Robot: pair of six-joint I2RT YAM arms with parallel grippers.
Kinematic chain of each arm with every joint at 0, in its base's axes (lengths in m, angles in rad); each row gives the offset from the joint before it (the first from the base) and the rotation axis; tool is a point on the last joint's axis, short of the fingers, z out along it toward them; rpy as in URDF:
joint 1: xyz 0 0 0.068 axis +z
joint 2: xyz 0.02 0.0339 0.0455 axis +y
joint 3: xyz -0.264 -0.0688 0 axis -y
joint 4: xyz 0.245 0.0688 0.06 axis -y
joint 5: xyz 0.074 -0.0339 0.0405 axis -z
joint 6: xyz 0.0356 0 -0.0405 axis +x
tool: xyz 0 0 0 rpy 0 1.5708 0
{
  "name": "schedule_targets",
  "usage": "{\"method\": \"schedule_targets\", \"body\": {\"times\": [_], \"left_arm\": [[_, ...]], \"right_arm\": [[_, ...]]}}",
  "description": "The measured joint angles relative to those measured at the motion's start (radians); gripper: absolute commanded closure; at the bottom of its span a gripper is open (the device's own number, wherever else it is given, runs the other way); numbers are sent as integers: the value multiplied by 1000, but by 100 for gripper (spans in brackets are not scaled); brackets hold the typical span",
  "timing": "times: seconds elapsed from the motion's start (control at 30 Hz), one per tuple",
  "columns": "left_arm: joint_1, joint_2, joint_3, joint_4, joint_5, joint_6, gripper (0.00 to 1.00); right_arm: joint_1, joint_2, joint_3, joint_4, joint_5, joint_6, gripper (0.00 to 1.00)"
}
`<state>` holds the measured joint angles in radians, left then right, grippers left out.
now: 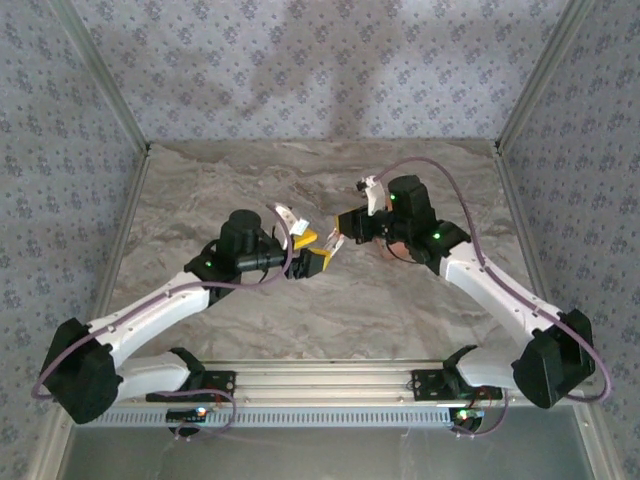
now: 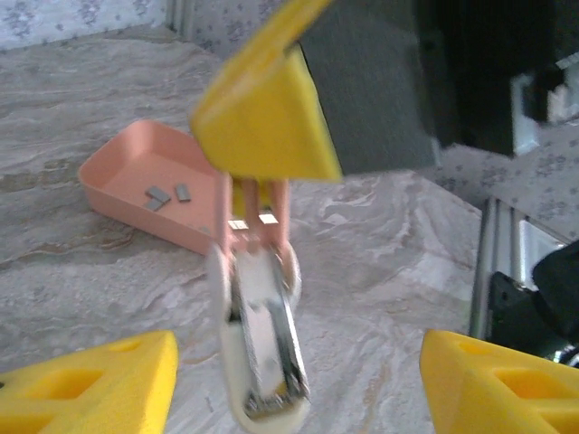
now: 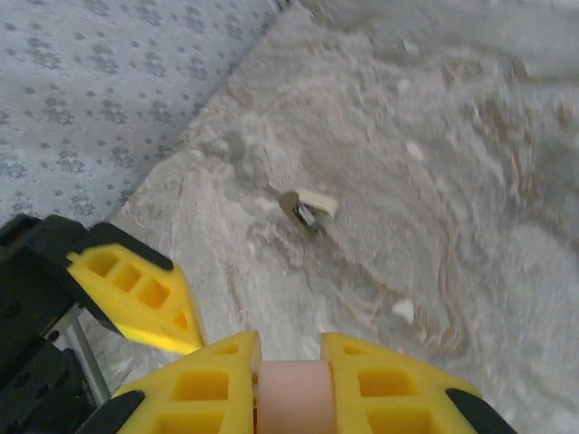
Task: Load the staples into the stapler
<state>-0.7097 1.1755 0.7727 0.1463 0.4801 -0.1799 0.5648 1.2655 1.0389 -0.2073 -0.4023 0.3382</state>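
Observation:
The stapler [image 2: 261, 334] hangs open in mid-air, blurred, its white base and bare metal channel pointing down. Its pale pink top [image 3: 291, 398] is pinched in my right gripper [image 3: 291, 362], which is shut on it. In the left wrist view the right gripper's yellow fingers [image 2: 262, 117] hold it from above. My left gripper [image 2: 298, 380] stands wide open, one finger on each side of the hanging base, touching neither side. From above, both grippers meet at mid-table, left gripper [image 1: 312, 252] and right gripper [image 1: 345, 225]. A few grey staple strips [image 2: 167, 193] lie in the salmon tray [image 2: 118, 167].
A small whitish oblong piece with a metal end [image 3: 308, 206] lies on the marble table [image 3: 452, 181] beyond the right gripper. A white fleck [image 3: 403, 310] lies nearer. The patterned wall [image 3: 109, 72] borders the table's left side. The aluminium rail [image 2: 502, 262] runs along the near edge.

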Motion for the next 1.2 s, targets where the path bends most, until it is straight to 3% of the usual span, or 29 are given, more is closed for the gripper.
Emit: {"method": "schedule_targets", "body": {"times": [0.43, 1.2], "left_arm": [[0, 109, 148, -169, -20, -31, 41], [0, 203, 215, -264, 51, -64, 57]], "right_arm": [[29, 77, 86, -148, 21, 195, 90], [-4, 92, 88, -125, -51, 241, 90]]}}
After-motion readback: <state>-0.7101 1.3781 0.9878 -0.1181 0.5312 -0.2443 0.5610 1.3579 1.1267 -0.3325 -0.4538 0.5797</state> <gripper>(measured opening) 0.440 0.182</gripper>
